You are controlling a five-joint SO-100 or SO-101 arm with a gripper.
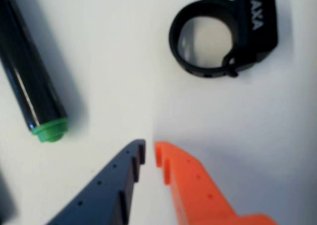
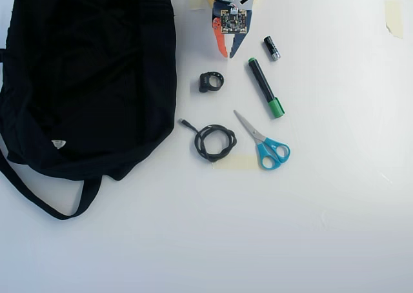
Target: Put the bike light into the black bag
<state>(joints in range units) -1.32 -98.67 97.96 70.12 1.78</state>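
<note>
Between its two plastic fingers, one dark blue and one orange, our claw (image 1: pixel 149 153) holds nothing: in the wrist view the tips sit almost together, with only a thin slit of white table (image 2: pixel 322 228) showing between them. From there we see the small black bike light (image 1: pixel 225 34), a chunky body with white lettering and a looped strap forming a ring, lying flat at about one o'clock from the tips and apart from them. At ten o'clock lies a glossy black marker with a green cap (image 1: pixel 34 86).

In the overhead view we find the claw (image 2: pixel 228 53) at the top centre, pointing down, the bike light (image 2: pixel 210 82) just beyond its tips at seven o'clock. The large black soft fabric bag (image 2: pixel 90 73), with its long strap and small white label, fills the nine o'clock side. Blue-handled scissors (image 2: pixel 263 141), a coiled black cable (image 2: pixel 214 142) and a short black-and-silver cylinder (image 2: pixel 271 48) lie nearby.
</note>
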